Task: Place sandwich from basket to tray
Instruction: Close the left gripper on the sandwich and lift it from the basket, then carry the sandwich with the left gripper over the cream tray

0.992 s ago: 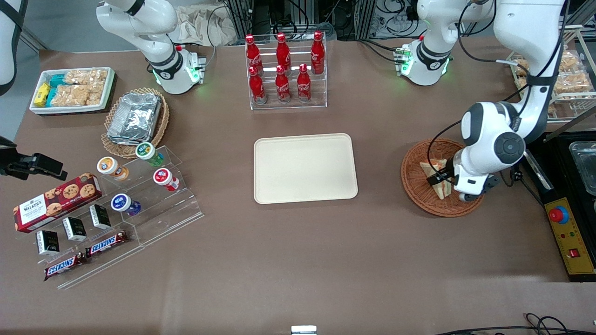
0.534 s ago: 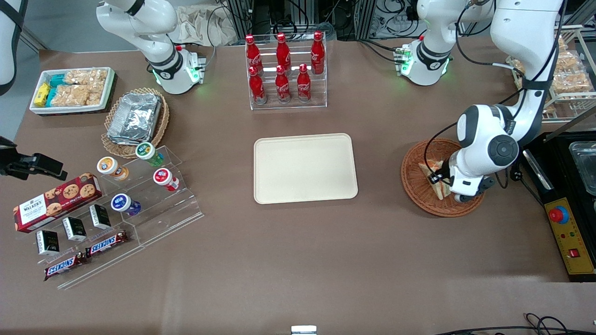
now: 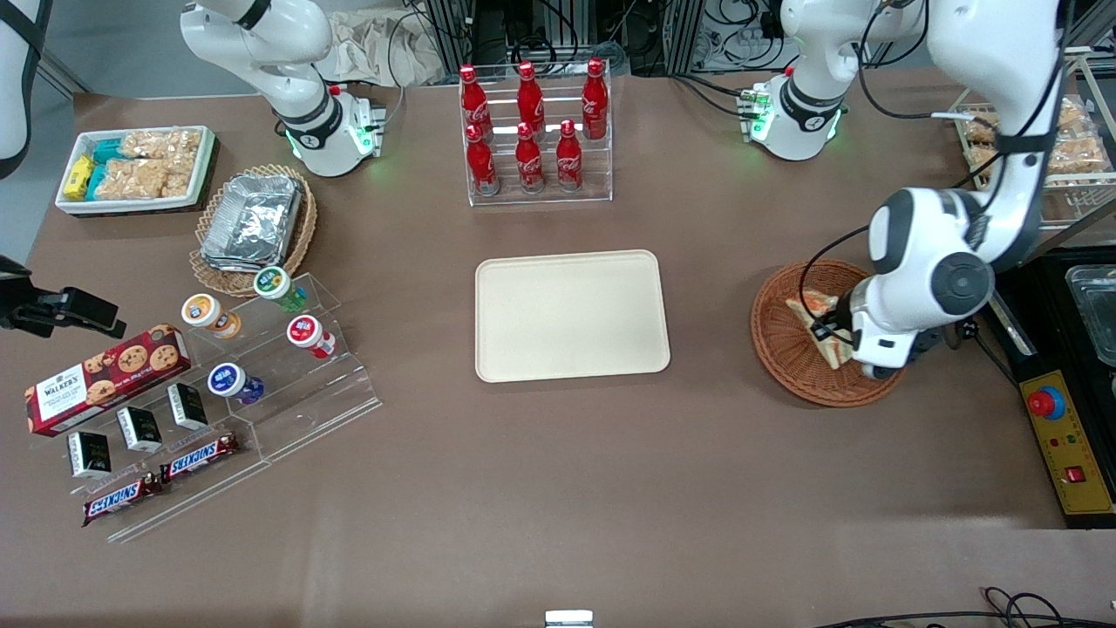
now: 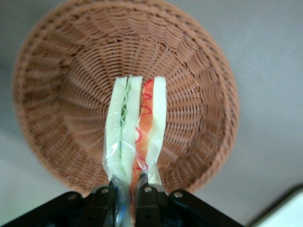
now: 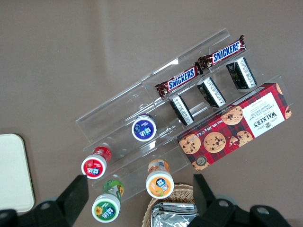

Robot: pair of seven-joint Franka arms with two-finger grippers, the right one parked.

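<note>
The sandwich (image 3: 818,324) is a plastic-wrapped white-bread wedge with orange-red and green layers. It hangs just above the floor of the reddish-brown wicker basket (image 3: 785,353). My left gripper (image 3: 830,338) is over the basket, shut on the sandwich's near end. In the left wrist view the sandwich (image 4: 137,118) juts out from between the black fingers (image 4: 147,191) of the gripper (image 4: 127,184), with the basket (image 4: 199,71) beneath it. The cream tray (image 3: 571,316) lies bare at the table's middle, toward the parked arm from the basket.
A rack of red cola bottles (image 3: 532,131) stands farther from the camera than the tray. A control box with a red button (image 3: 1046,403) and a black appliance (image 3: 1081,296) sit beside the basket at the working arm's end. A clear stand with cups (image 3: 261,340) is at the parked arm's end.
The wrist has risen slightly, and the gripper has closed on the sandwich, still over the basket.
</note>
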